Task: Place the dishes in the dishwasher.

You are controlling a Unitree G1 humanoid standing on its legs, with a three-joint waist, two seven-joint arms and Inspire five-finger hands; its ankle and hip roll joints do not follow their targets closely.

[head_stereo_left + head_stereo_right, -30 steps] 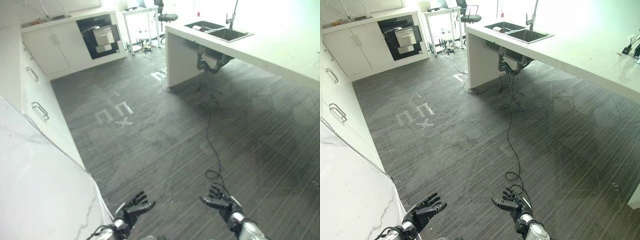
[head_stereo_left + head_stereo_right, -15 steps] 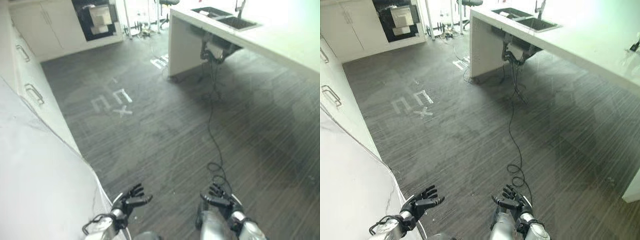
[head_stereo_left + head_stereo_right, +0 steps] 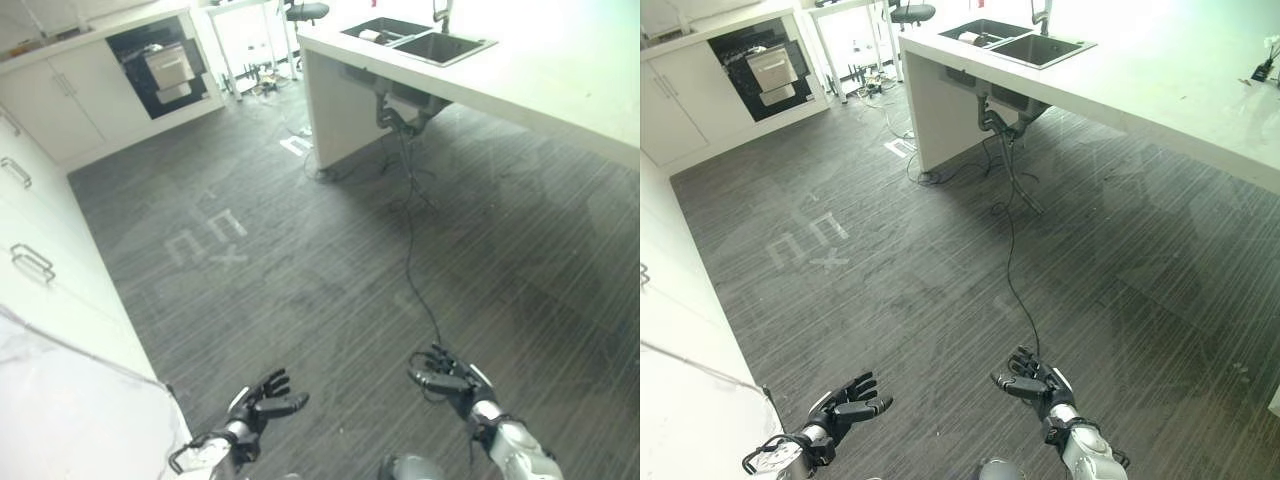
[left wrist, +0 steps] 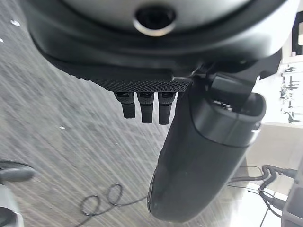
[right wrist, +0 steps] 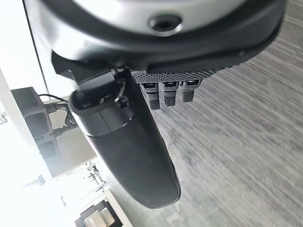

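Fingers of both the left hand (image 3: 262, 407) and right hand (image 3: 447, 376) spread empty above grey floor (image 3: 300, 270), dishwasher (image 3: 165, 67) far off.

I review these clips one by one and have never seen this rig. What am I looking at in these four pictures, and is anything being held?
A two-legged humanoid robot stands in a kitchen. The two wide pictures come from cameras in its head, looking down at the grey floor. Its left hand and right hand hang open, holding nothing. The two close pictures come from wrist cameras, looking along each hand. Far off stands the open dishwasher, set in white cabinets. A sink sits in the white counter.
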